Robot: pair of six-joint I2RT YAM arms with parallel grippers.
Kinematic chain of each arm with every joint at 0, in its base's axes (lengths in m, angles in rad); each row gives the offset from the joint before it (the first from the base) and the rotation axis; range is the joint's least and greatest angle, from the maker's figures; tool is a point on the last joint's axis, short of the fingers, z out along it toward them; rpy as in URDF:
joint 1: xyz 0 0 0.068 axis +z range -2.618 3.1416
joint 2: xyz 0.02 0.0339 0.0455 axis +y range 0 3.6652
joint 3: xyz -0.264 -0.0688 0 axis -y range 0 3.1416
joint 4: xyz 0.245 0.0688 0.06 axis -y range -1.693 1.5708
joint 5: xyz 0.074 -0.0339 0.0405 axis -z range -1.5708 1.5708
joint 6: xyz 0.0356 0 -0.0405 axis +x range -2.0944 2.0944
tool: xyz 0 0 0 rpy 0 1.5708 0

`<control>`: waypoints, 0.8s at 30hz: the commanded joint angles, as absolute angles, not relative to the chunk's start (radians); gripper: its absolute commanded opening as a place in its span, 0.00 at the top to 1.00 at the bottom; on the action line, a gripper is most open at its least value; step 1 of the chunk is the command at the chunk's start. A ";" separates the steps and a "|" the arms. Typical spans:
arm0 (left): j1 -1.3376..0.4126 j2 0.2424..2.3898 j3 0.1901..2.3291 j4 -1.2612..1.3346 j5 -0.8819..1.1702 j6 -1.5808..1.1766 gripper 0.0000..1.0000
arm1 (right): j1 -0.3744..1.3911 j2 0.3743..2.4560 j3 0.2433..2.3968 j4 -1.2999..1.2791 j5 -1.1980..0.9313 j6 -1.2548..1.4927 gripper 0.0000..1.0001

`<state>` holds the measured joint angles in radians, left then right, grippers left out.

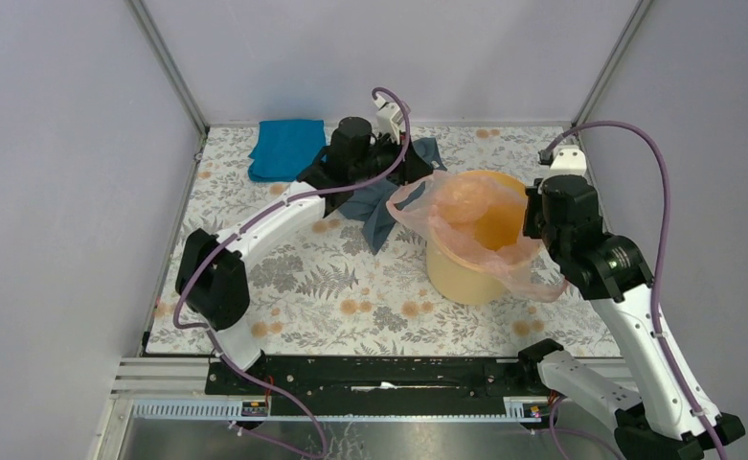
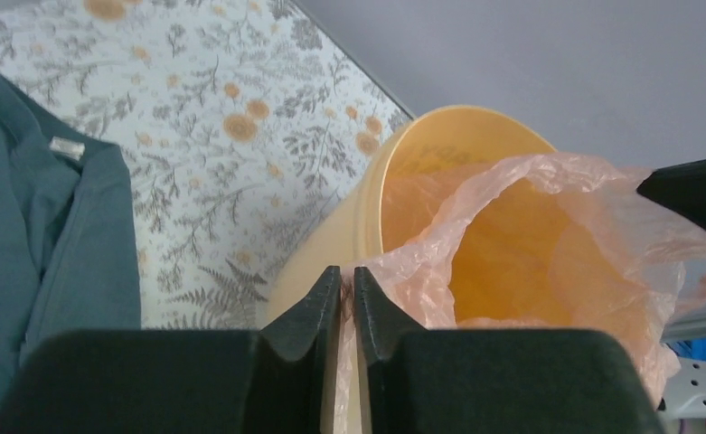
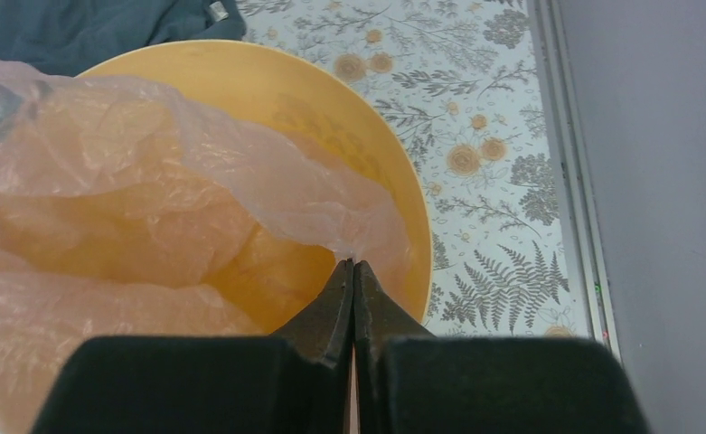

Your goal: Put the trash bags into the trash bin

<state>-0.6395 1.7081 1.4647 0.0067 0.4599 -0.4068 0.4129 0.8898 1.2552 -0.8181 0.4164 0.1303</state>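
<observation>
The yellow-orange trash bin stands right of the table's middle. The pale-pink trash bag is spread open over its mouth, with film hanging down inside and over the front right rim. My left gripper is shut on the bag's left edge at the bin's far left rim. My right gripper is shut on the bag's right edge above the bin's right rim. In the top view the left gripper and the right gripper sit on opposite sides of the bin.
A grey-blue garment lies just left of the bin, partly under my left wrist; it also shows in the left wrist view. A bright blue folded cloth lies at the back left. Enclosure walls close in behind and to the right.
</observation>
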 commanded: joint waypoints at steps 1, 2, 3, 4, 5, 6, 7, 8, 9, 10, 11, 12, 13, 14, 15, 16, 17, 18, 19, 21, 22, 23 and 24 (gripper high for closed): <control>-0.643 1.753 1.547 0.130 0.450 -0.461 0.91 | 0.412 0.918 1.242 -0.725 0.543 0.140 1.00; -0.643 1.777 1.564 0.131 0.444 -0.473 0.95 | 0.413 0.930 1.244 -0.721 0.562 0.138 1.00; -0.644 1.793 1.581 0.127 0.440 -0.489 0.99 | 0.412 0.944 1.248 -0.721 0.585 0.136 1.00; -0.644 1.811 1.597 0.126 0.434 -0.501 1.00 | 0.411 0.958 1.249 -0.720 0.610 0.135 1.00; -0.644 1.827 1.612 0.121 0.427 -0.512 1.00 | 0.412 0.964 1.247 -0.714 0.626 0.133 1.00; -0.644 1.846 1.629 0.115 0.417 -0.523 1.00 | 0.412 0.969 1.242 -0.700 0.641 0.131 1.00; -0.644 1.863 1.644 0.111 0.409 -0.538 1.00 | 0.411 0.973 1.239 -0.692 0.653 0.131 1.00; -0.644 1.881 1.658 0.106 0.399 -0.555 1.00 | 0.412 0.978 1.235 -0.681 0.663 0.131 1.00; -0.644 1.901 1.679 0.093 0.389 -0.577 1.00 | 0.412 0.984 1.230 -0.670 0.670 0.130 1.00; -0.644 1.922 1.700 0.077 0.386 -0.593 1.00 | 0.411 0.991 1.224 -0.659 0.679 0.131 1.00; -0.644 1.945 1.725 0.061 0.382 -0.606 1.00 | 0.411 1.001 1.220 -0.651 0.692 0.132 1.00; -0.644 1.966 1.747 0.039 0.374 -0.623 1.00 | 0.406 1.012 1.218 -0.645 0.697 0.131 1.00; -0.644 1.984 1.764 0.023 0.370 -0.637 1.00 | 0.401 1.024 1.219 -0.642 0.699 0.133 1.00; -0.644 1.999 1.778 0.006 0.374 -0.644 1.00 | 0.395 1.035 1.223 -0.643 0.701 0.138 1.00; -0.644 2.009 1.783 0.002 0.373 -0.651 1.00 | 0.387 1.044 1.227 -0.644 0.702 0.141 1.00; -0.643 2.013 1.778 -0.008 0.368 -0.659 1.00 | 0.378 1.051 1.231 -0.645 0.701 0.144 1.00; -0.644 2.013 1.765 -0.022 0.365 -0.664 1.00 | 0.370 1.055 1.233 -0.647 0.702 0.145 1.00; -0.646 2.009 1.746 -0.020 0.367 -0.669 1.00 | 0.358 1.057 1.232 -0.646 0.700 0.146 1.00; -0.646 2.002 1.719 -0.011 0.372 -0.676 1.00 | 0.345 1.059 1.230 -0.647 0.694 0.146 1.00; -0.646 1.986 1.674 -0.005 0.362 -0.686 1.00 | 0.311 1.070 1.225 -0.657 0.676 0.152 1.00; -0.646 1.985 1.663 -0.011 0.359 -0.690 1.00 | 0.291 1.077 1.221 -0.663 0.663 0.158 1.00; -0.646 1.985 1.659 -0.019 0.358 -0.690 1.00 | 0.273 1.083 1.216 -0.663 0.648 0.161 1.00; -0.646 1.990 1.658 -0.022 0.366 -0.692 1.00 | 0.257 1.090 1.210 -0.663 0.638 0.165 1.00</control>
<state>-0.6426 2.0190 1.6855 -0.0265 0.3801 -0.6651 0.3164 1.0718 1.2213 -0.6827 0.6430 0.1371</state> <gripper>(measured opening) 0.005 0.011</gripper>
